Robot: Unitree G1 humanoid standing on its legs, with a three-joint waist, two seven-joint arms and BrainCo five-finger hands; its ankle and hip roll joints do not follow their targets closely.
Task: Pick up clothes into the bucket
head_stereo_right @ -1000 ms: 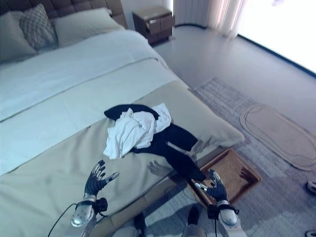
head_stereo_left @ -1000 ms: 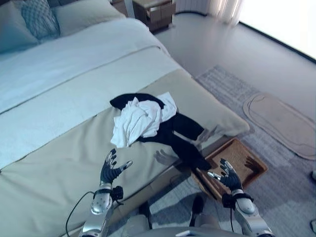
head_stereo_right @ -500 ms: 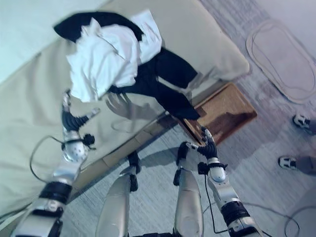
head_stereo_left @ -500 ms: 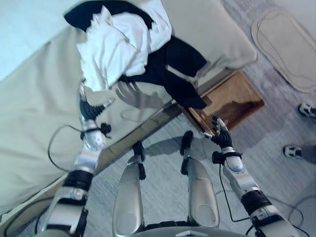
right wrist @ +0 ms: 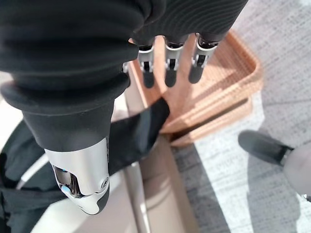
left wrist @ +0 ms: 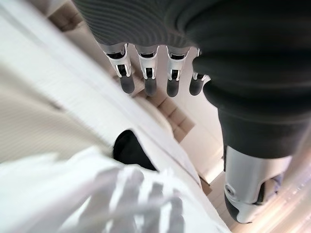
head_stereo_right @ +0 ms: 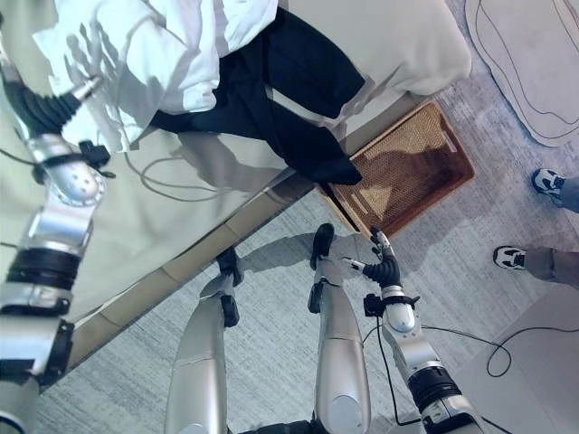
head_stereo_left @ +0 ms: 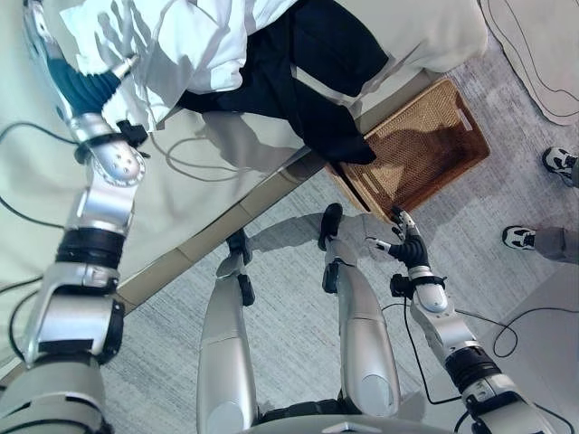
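A crumpled white garment [head_stereo_left: 204, 41] lies on the beige bed cover, on top of a black garment [head_stereo_left: 312, 86] whose end hangs over the bed's edge. Just below that end, a brown woven basket [head_stereo_left: 467, 114] stands on the floor against the bed. My left hand [head_stereo_left: 86, 86] is open above the bed, right beside the white garment [left wrist: 73, 194], fingers [left wrist: 146, 85] straight and holding nothing. My right hand [head_stereo_left: 409, 249] is open well above the floor, a little short of the basket [right wrist: 233, 82], its fingers [right wrist: 167, 73] pointing at the rim and the hanging black cloth [right wrist: 133, 128].
The bed's [head_stereo_left: 226, 167] edge runs diagonally in front of me. A person's shoes [head_stereo_left: 561, 165] stand on the grey carpet to the right of the basket. An oval mat [head_stereo_left: 534, 45] lies beyond it.
The camera has tilted further down, so the whole picture has shifted. My left hand has reached over to the edge of the white garment. The right hand stays near the basket.
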